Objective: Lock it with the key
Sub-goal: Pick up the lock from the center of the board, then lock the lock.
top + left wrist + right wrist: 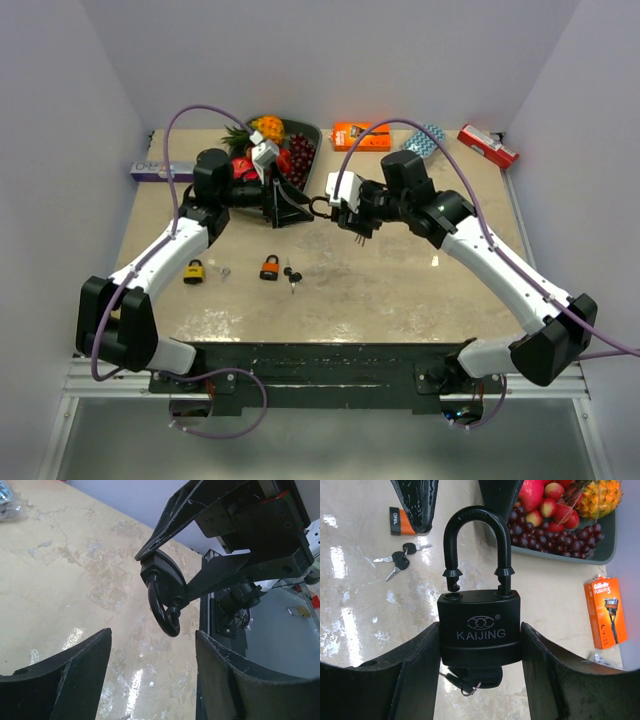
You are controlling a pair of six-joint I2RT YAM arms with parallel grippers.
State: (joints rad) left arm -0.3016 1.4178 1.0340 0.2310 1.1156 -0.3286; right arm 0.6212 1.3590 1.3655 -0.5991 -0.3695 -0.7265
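1. The right gripper [480, 627] is clamped on the black padlock [479, 650], one finger on each side of its body. It holds the padlock up off the table [400, 290], around the middle and towards the far side.
2. The padlock's shackle [472, 515] is open: one leg sits in the body, and the other is raised clear of its hole.
3. A key [472, 679] sticks out of the padlock's underside, partly hidden between the fingers.
4. The left gripper [152, 637] faces the padlock from the left. Its fingers are spread and hold nothing, and the shackle sits just beyond their tips.
5. An orange padlock [270, 267] lies on the table nearer the arms, with a bunch of keys [292, 274] just to its right. A yellow padlock [193, 270] lies farther left.
6. A fruit tray [607, 535] stands at the far edge, and a razor pack [605, 612] lies to its right.
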